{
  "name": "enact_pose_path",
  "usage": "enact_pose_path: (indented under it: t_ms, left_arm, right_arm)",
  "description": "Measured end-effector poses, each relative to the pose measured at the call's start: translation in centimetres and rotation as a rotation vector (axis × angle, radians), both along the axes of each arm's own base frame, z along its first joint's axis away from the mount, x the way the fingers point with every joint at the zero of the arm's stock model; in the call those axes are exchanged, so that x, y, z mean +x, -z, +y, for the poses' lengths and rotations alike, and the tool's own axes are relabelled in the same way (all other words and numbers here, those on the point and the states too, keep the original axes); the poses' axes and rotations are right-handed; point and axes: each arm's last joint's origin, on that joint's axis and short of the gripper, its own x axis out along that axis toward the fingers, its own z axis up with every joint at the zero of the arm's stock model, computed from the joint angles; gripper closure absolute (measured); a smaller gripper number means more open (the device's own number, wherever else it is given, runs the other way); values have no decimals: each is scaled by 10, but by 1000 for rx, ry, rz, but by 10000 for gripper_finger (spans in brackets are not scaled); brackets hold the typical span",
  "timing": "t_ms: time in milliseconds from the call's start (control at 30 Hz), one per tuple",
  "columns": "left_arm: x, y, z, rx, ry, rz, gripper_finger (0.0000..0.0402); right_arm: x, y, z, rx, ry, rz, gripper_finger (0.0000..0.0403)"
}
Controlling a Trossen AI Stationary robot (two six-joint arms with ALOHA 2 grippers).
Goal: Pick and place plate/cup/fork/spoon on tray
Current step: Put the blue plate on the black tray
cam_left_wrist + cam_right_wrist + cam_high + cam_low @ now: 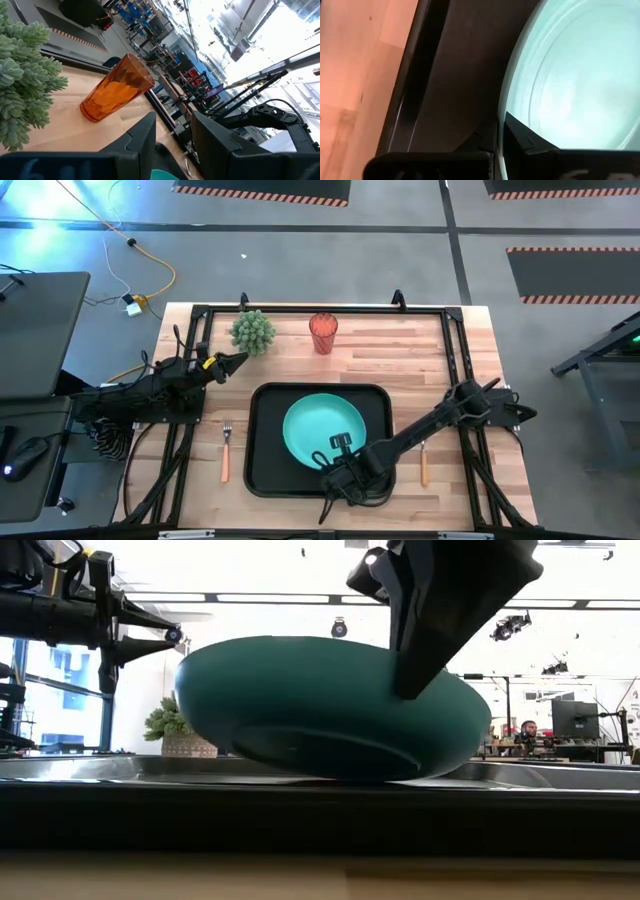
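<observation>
The teal plate lies inside the black tray at the table's middle front. My right gripper is shut on the plate's near rim. In the low view the plate is tilted, showing its underside. My left gripper is open and empty, level above the table's left side, between the spiky plant and the tray. The red-orange cup stands upright at the far middle. The fork lies left of the tray and the spoon lies right of it. My right gripper pinches the plate's near rim between its two fingers, one finger on the inner face and one outside and beneath. The fingers come slanting down from the table's near right. The plate's near edge is raised, and its foot is on the tray floor.
The potted plant stands close by my left gripper, with the cup beyond it. The right arm stretches across the tray's right rim and over the spoon. Bare wood shows between the tray and the far edge.
</observation>
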Motion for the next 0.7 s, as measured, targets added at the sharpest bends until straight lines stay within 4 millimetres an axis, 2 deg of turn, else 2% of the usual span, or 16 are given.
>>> enact_pose_path:
  t_ms: [500,700]
  left_arm:
    - [0,0,0,0,5,1,287]
    - [0,0,-1,1,22,3,286]
  right_arm:
    - [13,12,-3,120,-7,17,402]
    - [13,12,-3,118,-2,14,374]
